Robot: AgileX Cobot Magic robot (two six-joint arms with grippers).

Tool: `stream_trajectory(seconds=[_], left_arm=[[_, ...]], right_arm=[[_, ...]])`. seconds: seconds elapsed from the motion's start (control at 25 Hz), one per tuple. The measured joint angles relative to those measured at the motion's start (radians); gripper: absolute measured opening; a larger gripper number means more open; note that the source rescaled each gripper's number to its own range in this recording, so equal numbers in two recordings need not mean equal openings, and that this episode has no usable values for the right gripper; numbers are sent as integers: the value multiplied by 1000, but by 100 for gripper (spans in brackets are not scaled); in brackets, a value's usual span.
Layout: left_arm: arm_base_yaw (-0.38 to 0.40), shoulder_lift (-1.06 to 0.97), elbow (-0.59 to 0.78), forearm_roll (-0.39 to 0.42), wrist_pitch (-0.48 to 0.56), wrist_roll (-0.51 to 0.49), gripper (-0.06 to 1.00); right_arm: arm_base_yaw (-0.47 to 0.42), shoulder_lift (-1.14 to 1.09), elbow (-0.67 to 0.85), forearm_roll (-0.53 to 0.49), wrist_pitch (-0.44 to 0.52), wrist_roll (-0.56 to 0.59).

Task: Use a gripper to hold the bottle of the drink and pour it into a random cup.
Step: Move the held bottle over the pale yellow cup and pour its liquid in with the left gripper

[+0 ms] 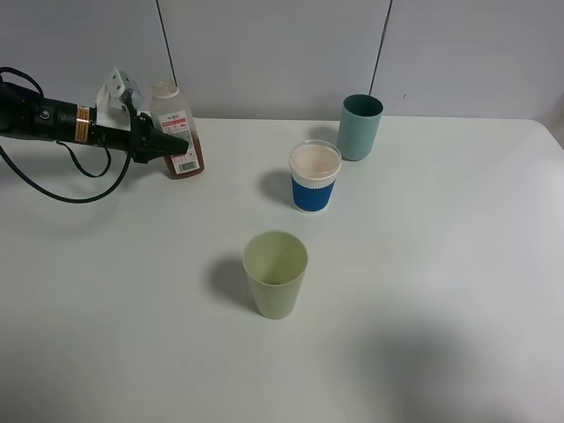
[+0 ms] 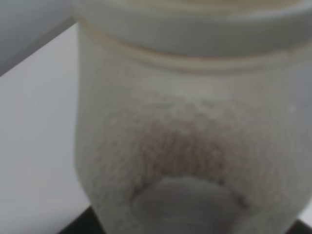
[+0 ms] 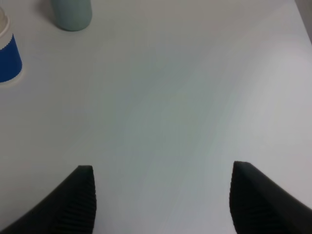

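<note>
1. Table (image 1: 423, 308): the bottle (image 1: 176, 115) stands far left, by the wall.
2. Left gripper (image 1: 167, 141) clamps the bottle; right gripper (image 3: 163, 168) gapes wide, empty.
3. Bottle: we lift it upright, slowly.
4. Yellow-green cup (image 1: 276, 273): we centre the neck over its mouth before tilting.

- Bottles: 1, a clear bottle (image 1: 174, 115) with a red-and-white label.
- Cups: 3 in total, namely 1 pale yellow-green cup (image 1: 276, 273), 1 blue-and-white paper cup (image 1: 315, 179) and 1 teal cup (image 1: 360, 128).
- Grippers: 2, the left gripper (image 1: 169, 141) in the high view and the right gripper (image 3: 162, 175) in its wrist view only.
- Tables: 1 white table (image 1: 441, 308).
</note>
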Motion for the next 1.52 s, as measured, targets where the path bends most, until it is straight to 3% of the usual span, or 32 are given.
stream_trajectory(seconds=[0.4, 0.56, 1.04, 1.24, 1.4, 1.52], left_arm=[[-55, -91, 0, 15, 62, -62, 3], [-91, -141, 0, -21, 107, -99, 3], [-211, -279, 1, -272, 292, -188, 3], [-254, -352, 65, -448, 448, -200, 3], [-275, -426, 160, -615, 624, -104, 3], [-280, -482, 238, -727, 684, 22, 3]], right_arm=[[0, 0, 0, 0, 0, 0], [0, 0, 0, 0, 0, 0], [0, 0, 0, 0, 0, 0], [0, 0, 0, 0, 0, 0], [0, 0, 0, 0, 0, 0], [0, 0, 0, 0, 0, 0]])
